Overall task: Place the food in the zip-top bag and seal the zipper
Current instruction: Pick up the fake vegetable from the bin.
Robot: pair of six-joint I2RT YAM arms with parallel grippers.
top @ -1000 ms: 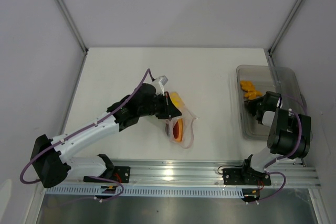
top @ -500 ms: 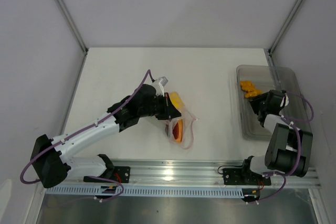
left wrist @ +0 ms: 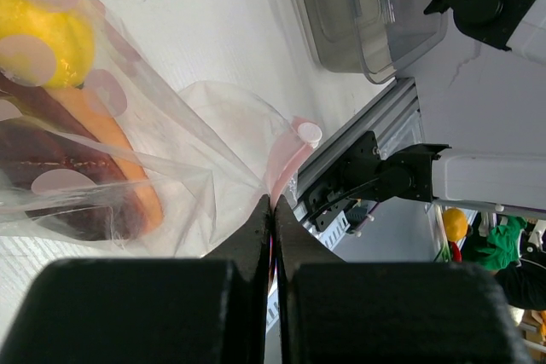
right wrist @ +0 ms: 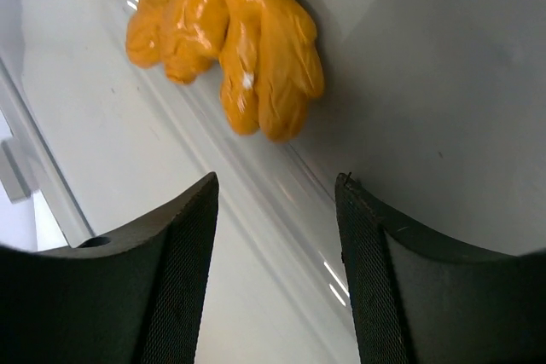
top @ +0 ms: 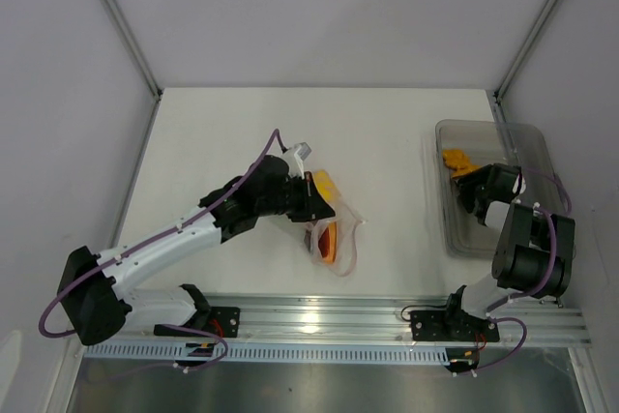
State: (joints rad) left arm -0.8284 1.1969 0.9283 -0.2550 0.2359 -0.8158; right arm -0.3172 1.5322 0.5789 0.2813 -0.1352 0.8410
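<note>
Left gripper [left wrist: 273, 210], arm stretching forward, is pinching the crinkly clear plastic bag [left wrist: 171, 151] by its pink-red strip [left wrist: 286, 151]; right gripper [right wrist: 277, 202] is about half open, lumpy orange toy piece [right wrist: 230, 31] just ahead.

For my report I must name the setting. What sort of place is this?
Probably a robot test cell in a lab: left arm and right arm bolted to an aluminium rail, a white table between plain panels, toy food in a clear tray.
</note>
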